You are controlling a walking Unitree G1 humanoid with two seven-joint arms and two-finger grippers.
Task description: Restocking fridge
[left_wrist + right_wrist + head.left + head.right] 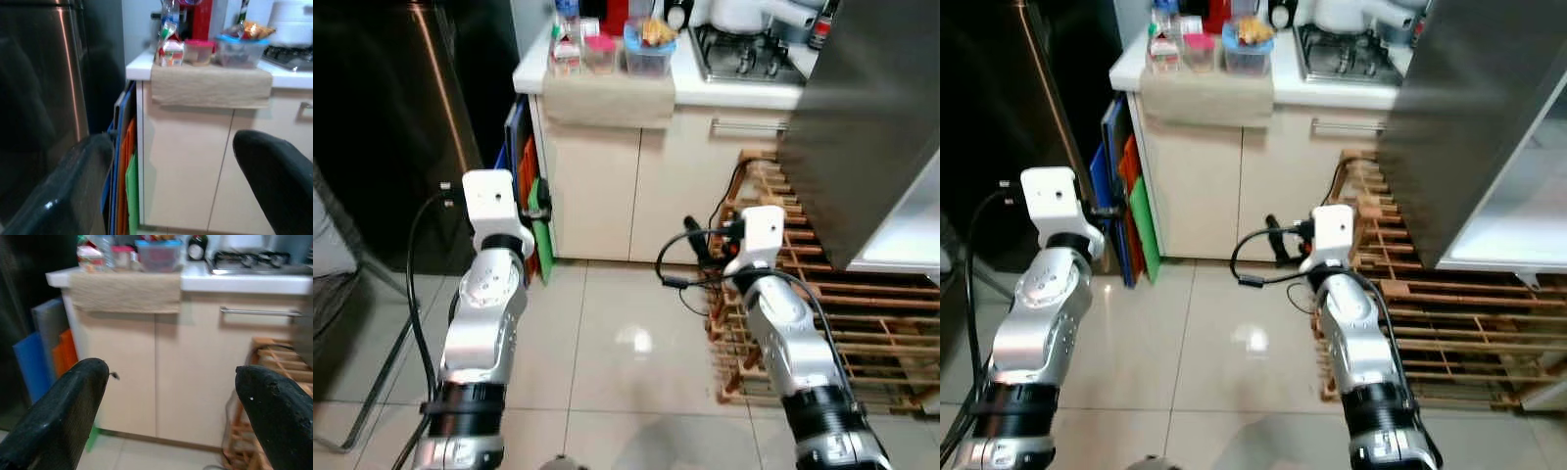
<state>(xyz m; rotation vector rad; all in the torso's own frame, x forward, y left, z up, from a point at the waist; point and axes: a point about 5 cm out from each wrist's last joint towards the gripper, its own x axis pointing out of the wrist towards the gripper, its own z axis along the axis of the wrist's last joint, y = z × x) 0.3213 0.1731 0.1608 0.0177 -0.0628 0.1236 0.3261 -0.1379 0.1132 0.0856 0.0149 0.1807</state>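
Observation:
On the white counter [705,90], over a beige cloth [607,98], stand a clear tub with a blue lid [648,49], a pink-lidded tub [600,51] and a small carton [566,54]. A dark steel fridge front [391,127] fills the left side. A grey steel door [862,127] with a white inside hangs at the upper right. My left gripper [171,166] is open and empty, facing the counter's left corner from a distance. My right gripper [171,396] is open and empty too, facing the cream cupboard doors [127,367].
Blue, orange and green boards [533,215] lean between the fridge and the cupboard. A wooden rack [862,313] lies on the tiled floor at the right, with a black cable [685,274] by it. A gas hob [744,54] sits on the counter.

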